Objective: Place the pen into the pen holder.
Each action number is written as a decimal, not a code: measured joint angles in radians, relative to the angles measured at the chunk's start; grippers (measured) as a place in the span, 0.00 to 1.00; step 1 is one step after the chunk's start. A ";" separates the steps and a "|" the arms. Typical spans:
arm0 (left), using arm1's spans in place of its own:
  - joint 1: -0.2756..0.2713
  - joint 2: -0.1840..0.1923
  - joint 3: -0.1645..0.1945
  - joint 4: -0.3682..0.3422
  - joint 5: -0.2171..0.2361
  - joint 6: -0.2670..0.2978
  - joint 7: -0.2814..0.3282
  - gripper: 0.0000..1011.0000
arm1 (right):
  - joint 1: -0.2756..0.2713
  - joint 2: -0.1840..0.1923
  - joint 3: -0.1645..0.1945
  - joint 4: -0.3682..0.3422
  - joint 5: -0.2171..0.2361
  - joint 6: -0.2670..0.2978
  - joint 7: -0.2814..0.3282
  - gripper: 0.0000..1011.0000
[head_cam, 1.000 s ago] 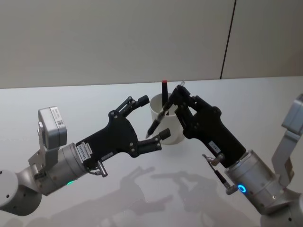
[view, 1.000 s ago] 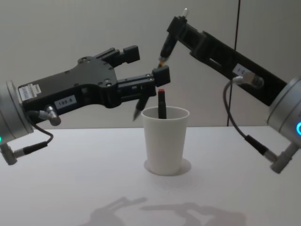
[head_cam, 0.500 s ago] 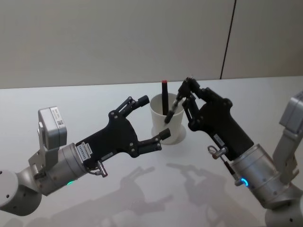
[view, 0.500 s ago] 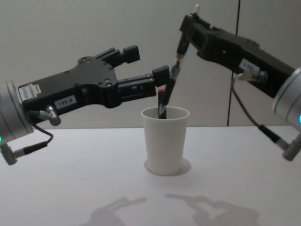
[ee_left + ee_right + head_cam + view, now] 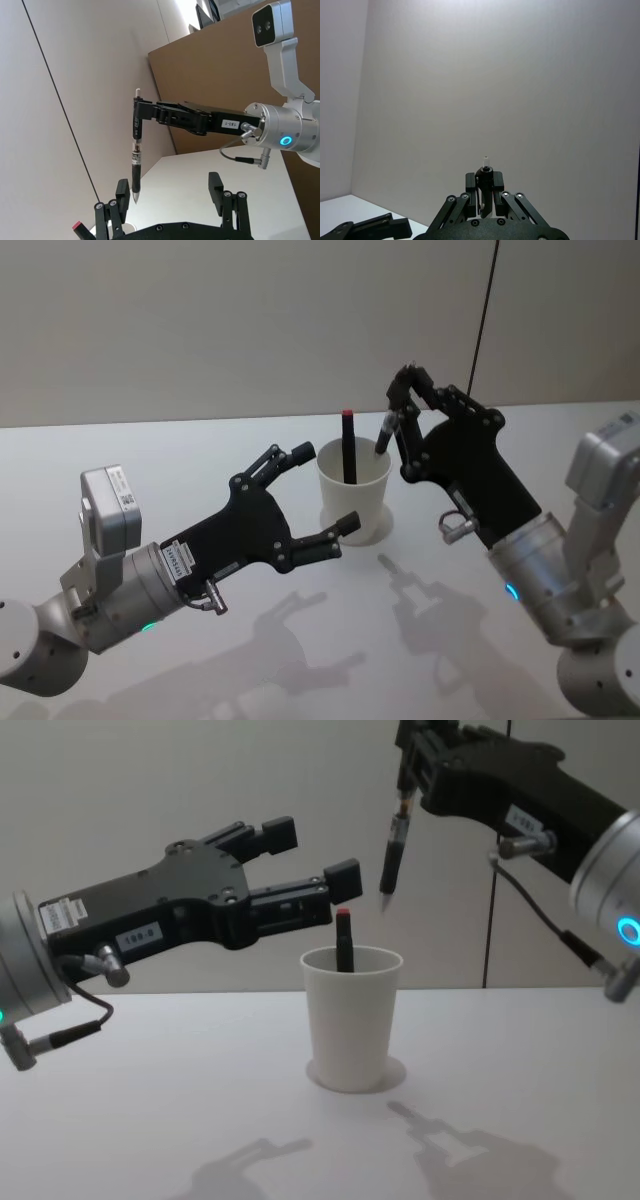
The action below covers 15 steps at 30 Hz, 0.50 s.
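The pen holder is a white paper cup standing mid-table. My right gripper is shut on the upper end of a black pen. The pen hangs nearly upright, tip down, just above the cup's right rim and clear of it. Its white end sticks out past the fingers. My left gripper is open and holds nothing, hovering beside the cup's left side.
A black pen with a red cap stands inside the cup, leaning on its rim. The white table spreads around the cup. A grey wall with a dark vertical seam rises behind.
My right gripper has risen and swung the pen upright. The pen's tip, at the cup's mouth half a second ago, now hangs above the rim. The left arm has not moved.
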 joint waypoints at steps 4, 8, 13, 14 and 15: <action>0.000 0.000 0.000 0.000 0.000 0.000 0.000 0.99 | 0.022 -0.011 0.002 0.022 -0.040 -0.013 -0.011 0.18; 0.000 0.000 0.000 0.000 0.000 0.000 0.000 0.99 | 0.039 -0.019 0.003 0.044 -0.061 -0.023 -0.013 0.18; 0.000 0.000 0.000 0.000 0.000 0.000 0.000 0.99 | 0.061 -0.030 0.004 0.080 -0.076 -0.031 -0.011 0.18; 0.000 0.000 0.000 0.000 0.000 0.000 0.000 0.99 | 0.064 -0.031 0.004 0.085 -0.077 -0.032 -0.010 0.18; 0.000 0.000 0.000 0.000 0.000 0.000 0.000 0.99 | 0.068 -0.034 0.004 0.093 -0.078 -0.032 -0.009 0.18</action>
